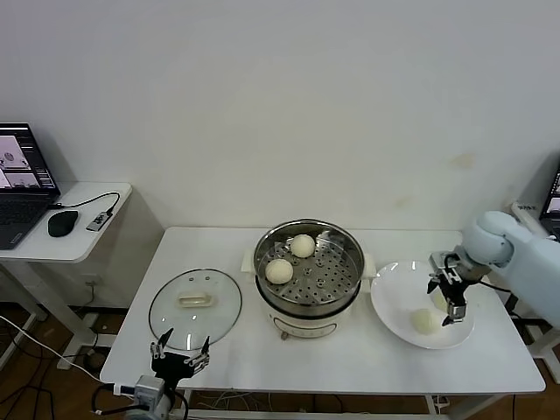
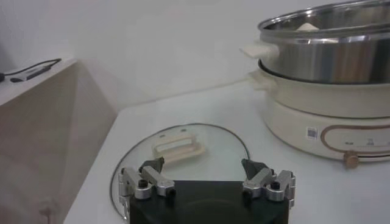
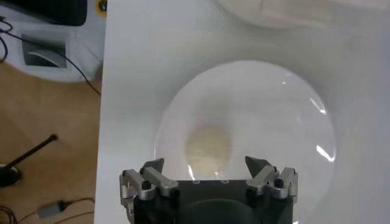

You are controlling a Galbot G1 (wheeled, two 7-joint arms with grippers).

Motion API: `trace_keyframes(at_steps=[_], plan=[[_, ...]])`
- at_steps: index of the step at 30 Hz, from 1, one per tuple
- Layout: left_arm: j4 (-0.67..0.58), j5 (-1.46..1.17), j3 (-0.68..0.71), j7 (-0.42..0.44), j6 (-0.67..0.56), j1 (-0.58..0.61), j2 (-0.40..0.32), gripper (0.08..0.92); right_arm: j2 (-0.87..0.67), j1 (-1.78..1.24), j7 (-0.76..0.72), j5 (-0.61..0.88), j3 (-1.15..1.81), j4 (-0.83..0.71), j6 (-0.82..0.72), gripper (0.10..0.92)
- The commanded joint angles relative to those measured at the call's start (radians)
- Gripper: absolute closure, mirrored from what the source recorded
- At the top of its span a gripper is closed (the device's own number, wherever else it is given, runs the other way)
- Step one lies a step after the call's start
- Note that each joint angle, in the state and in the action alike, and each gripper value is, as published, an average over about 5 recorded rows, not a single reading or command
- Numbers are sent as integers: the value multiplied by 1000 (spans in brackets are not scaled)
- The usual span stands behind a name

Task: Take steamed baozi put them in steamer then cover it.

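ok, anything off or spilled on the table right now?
Nothing stands out. Two baozi sit on the tray in the steamer, upright on its base. The cover lies flat on the table. The right gripper hangs open over the plate; the left gripper waits, open, at the table's front edge.

Cover (image 1: 195, 302) left of steamer (image 1: 308, 265).

White table (image 1: 367, 359) carrying the lot here. In the middle, the steamer (image 1: 308, 262) sits on its cream base. Off to the robot's left, the cover (image 1: 195, 303) lies flat on the tabletop, handle up, near the steamer without touching. On the right, a white plate (image 1: 395, 302) rests just beside the steamer.
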Motion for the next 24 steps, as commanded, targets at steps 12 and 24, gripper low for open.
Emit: trace_keyframes(at_steps=[12, 24], plan=[[31, 1, 2, 2, 0, -10, 1, 177, 76, -86, 49, -82, 52, -98, 19, 203], [46, 3, 2, 1, -1, -12, 1, 177, 102, -137, 71, -112, 91, -138, 29, 203]])
